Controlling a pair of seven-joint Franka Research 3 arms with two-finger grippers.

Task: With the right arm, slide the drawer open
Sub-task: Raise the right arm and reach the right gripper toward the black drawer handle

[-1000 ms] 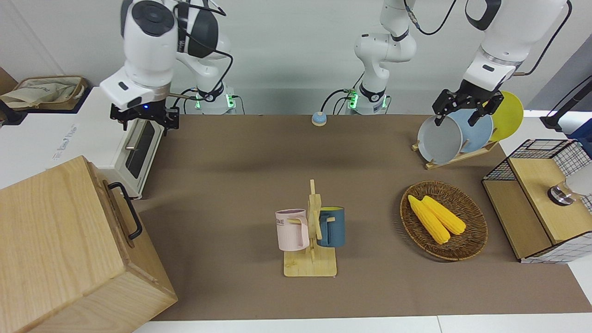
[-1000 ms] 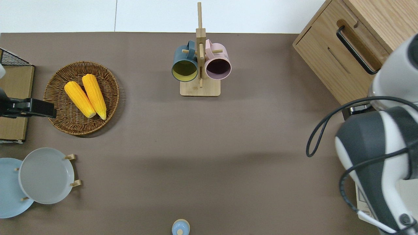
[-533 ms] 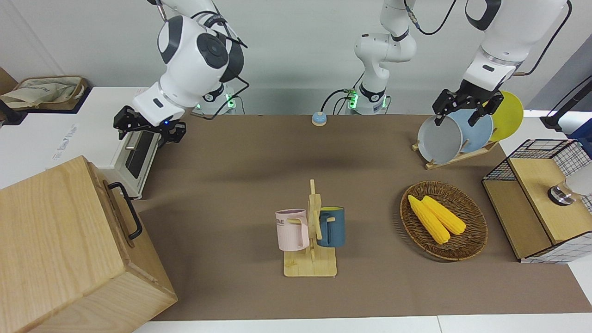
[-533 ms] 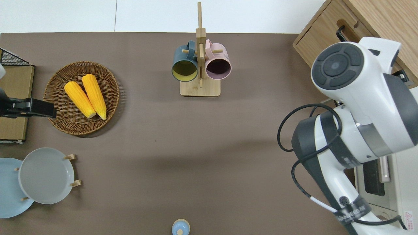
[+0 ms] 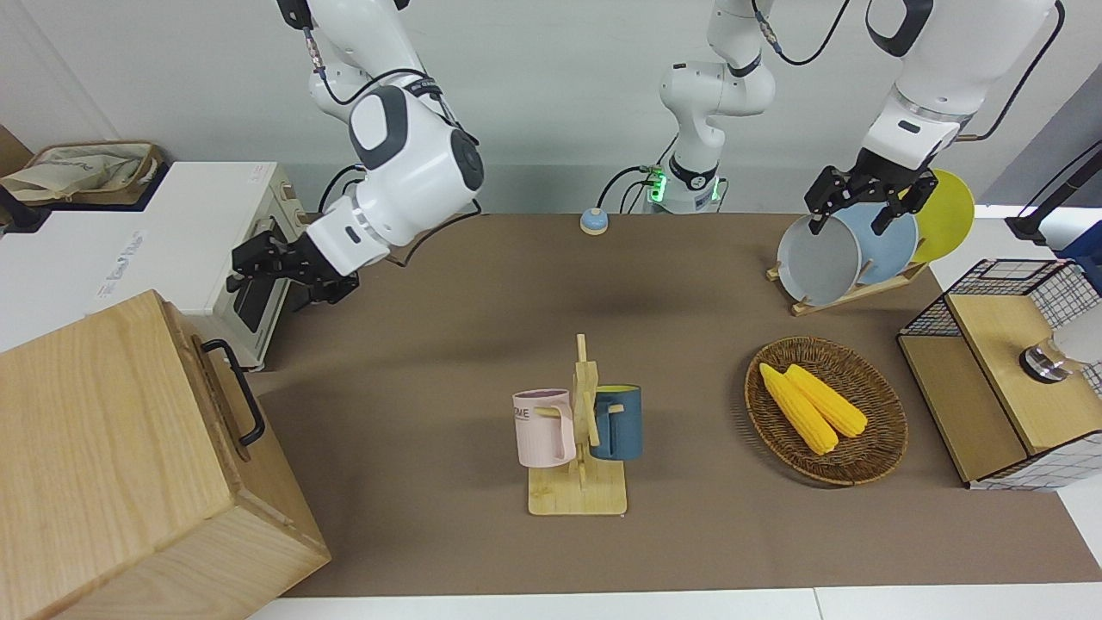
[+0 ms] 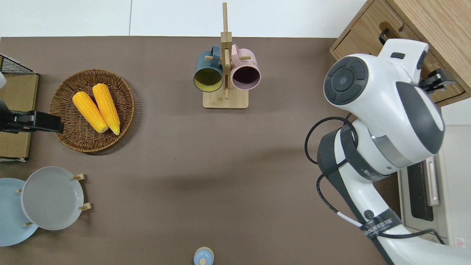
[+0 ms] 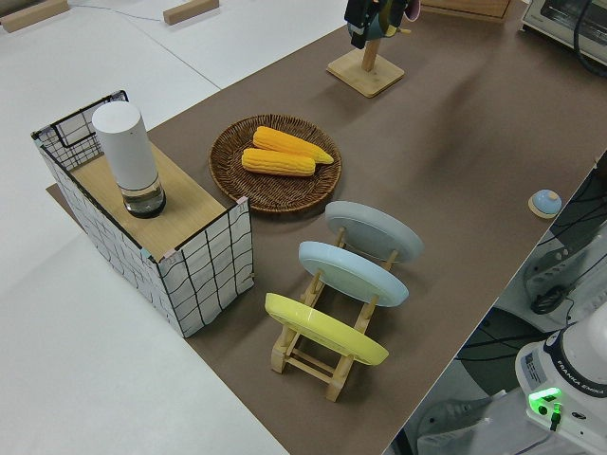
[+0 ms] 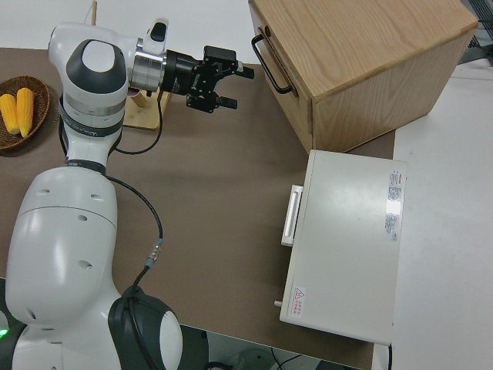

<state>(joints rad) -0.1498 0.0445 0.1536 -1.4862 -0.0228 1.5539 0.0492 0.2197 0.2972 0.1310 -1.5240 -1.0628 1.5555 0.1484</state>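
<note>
Right black two-finger claw [image 8: 223, 79] is held unclenched, empty, near the closed pale-wood drawer's [image 8: 286, 91] black bar handle [image 8: 269, 56] — a misaligned approach could miss it.

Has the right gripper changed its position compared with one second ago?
Yes. In the front view the right gripper has come down from the toaster oven's top edge toward the drawer's handle.

Corn [image 5: 809, 406] in basket [image 5: 878, 465]
</note>
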